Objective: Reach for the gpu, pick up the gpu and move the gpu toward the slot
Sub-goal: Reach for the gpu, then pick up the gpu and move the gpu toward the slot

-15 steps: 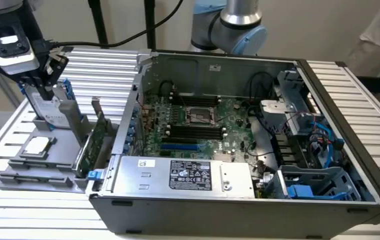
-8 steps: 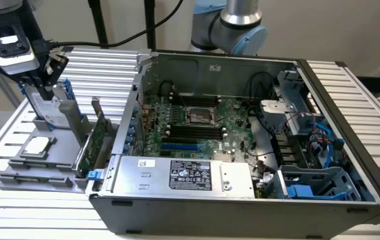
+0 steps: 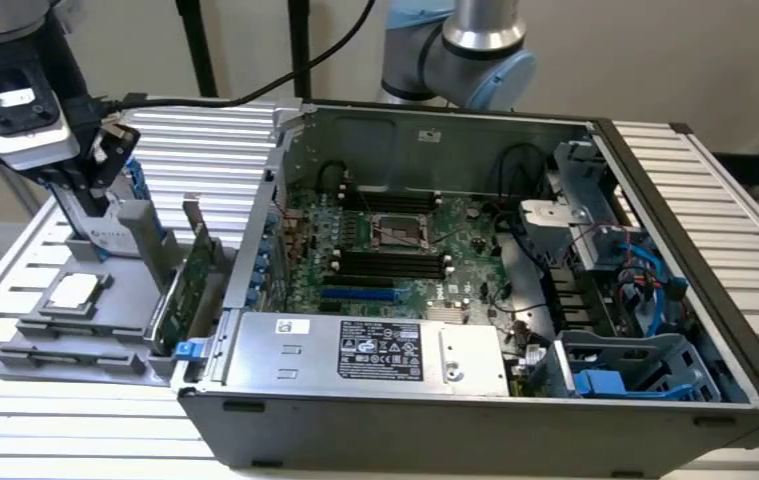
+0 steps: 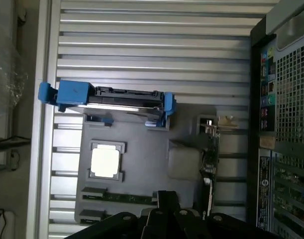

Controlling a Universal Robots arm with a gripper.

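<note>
Currently, the hand (image 3: 86, 203) hangs over the far end of the grey holder (image 3: 32, 357), its fingers closed together and holding nothing. It is nearest the hard drive (image 3: 119, 232) with blue rails, which stands in that holder. The gpu (image 3: 190, 285) stands upright on edge in the holder's slot, untouched, just beside the open computer case (image 3: 486, 425) and apart from the hand. A square processor chip (image 3: 72, 292) lies flat in the holder. Everything rests on the slatted metal desk (image 3: 706, 200).
</note>
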